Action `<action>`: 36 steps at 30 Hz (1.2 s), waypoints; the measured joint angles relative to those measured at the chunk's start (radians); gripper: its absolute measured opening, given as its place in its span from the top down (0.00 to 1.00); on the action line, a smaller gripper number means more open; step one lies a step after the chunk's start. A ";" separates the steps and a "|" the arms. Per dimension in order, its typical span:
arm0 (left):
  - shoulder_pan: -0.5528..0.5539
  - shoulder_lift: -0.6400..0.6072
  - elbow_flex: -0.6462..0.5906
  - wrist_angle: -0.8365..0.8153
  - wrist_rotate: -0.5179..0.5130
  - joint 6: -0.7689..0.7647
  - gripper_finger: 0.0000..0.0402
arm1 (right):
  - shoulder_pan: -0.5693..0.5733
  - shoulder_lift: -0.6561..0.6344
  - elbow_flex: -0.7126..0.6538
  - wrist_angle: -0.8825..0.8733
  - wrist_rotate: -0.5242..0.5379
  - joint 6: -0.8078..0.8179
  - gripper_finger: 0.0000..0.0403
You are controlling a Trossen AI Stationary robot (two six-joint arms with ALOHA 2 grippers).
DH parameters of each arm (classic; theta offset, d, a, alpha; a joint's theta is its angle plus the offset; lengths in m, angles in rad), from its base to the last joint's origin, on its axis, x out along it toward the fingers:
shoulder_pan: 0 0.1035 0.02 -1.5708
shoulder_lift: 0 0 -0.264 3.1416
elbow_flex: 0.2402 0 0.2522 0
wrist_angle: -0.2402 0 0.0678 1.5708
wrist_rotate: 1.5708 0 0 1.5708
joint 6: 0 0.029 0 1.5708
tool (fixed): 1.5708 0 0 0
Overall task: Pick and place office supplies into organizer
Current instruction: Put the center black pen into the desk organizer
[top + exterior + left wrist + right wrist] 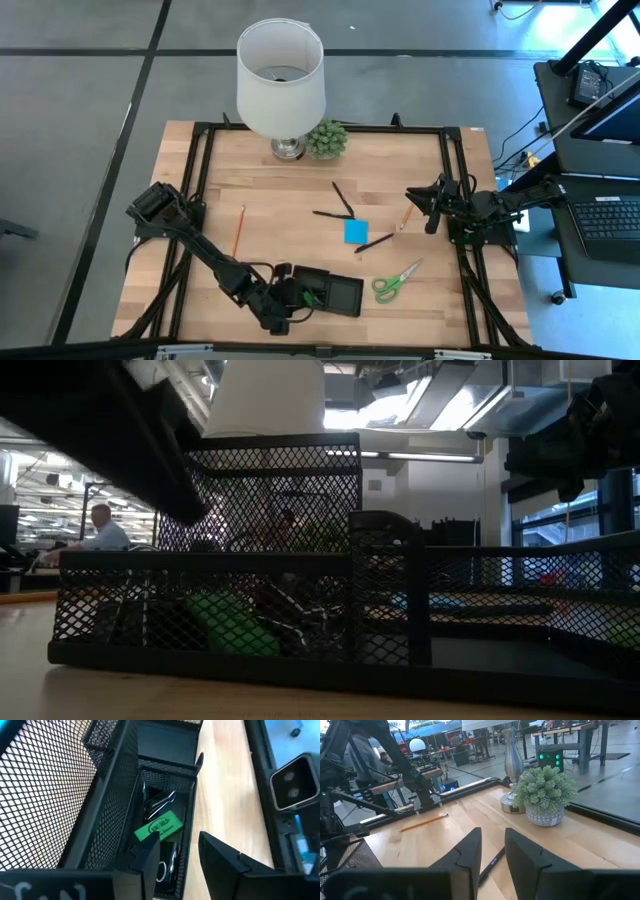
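The black mesh organizer [335, 293] stands near the table's front edge. In its narrow compartment [165, 785] lie a small green piece [157, 828] and black clips [159, 802]; the green piece [230, 625] also shows through the mesh in the low view. My left gripper [179, 851] hangs open over that compartment, slanting down, one finger [148, 856] above the green piece and the other [220, 857] beyond the mesh wall. My right gripper [493, 851] waits open at the table's right edge, with nothing between its fingers. A blue pad [356, 231], green-handled scissors [395, 282], black pens [343, 198] and pencils [239, 228] lie on the table.
A white lamp [281, 70] and a small green plant [326, 139] stand at the table's far edge. A wooden pencil [406, 216] lies near my right gripper. A black frame [452, 190] runs around the tabletop. A person sits in the room behind.
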 joint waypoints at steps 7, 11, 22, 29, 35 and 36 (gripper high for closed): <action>0.000 -0.067 0.034 0.002 0.055 -0.031 0.70 | 0.000 0.000 0.000 0.000 0.000 0.000 0.78; 0.000 -0.139 0.048 0.003 0.055 -0.053 0.72 | 0.000 0.000 0.000 0.000 0.000 0.000 0.78; 0.000 -0.413 0.048 -0.109 -0.154 -0.021 0.76 | 0.000 0.000 0.000 0.002 0.000 0.003 0.78; 0.037 -0.505 0.047 -0.400 -0.372 -0.070 0.78 | 0.000 0.000 0.000 0.002 0.000 0.006 0.78; 0.134 -0.530 -0.020 -0.548 -0.369 -0.268 0.80 | 0.000 0.000 0.000 0.002 0.000 0.004 0.78; 0.153 -0.530 -0.040 -0.544 -0.363 -0.284 0.81 | 0.000 0.000 0.000 0.002 0.000 0.004 0.78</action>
